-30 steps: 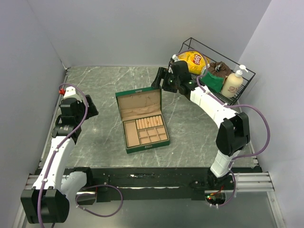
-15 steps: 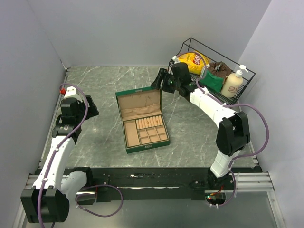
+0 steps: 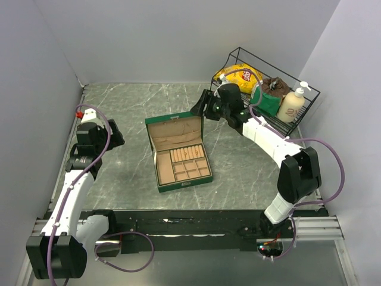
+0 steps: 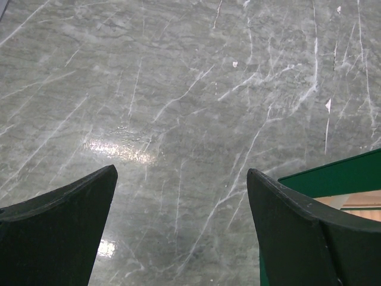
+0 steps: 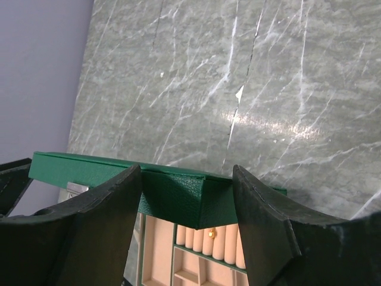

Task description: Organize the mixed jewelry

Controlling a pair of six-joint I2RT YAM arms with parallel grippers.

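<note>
Left gripper (image 4: 181, 173) spread wide above table (image 4: 178, 77); right gripper (image 5: 186, 171) jaws apart, poised at green box lid (image 5: 172, 199) top edge.

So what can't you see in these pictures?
- Mixed jewelry: top view, too small to make out in the green box.
- Golden speck: right wrist view, too small to name.
- Green box, left wrist view: only a corner, cut off by the right edge.
- Right gripper: straddles the lid; whether it touches is unclear, right wrist view.
</note>
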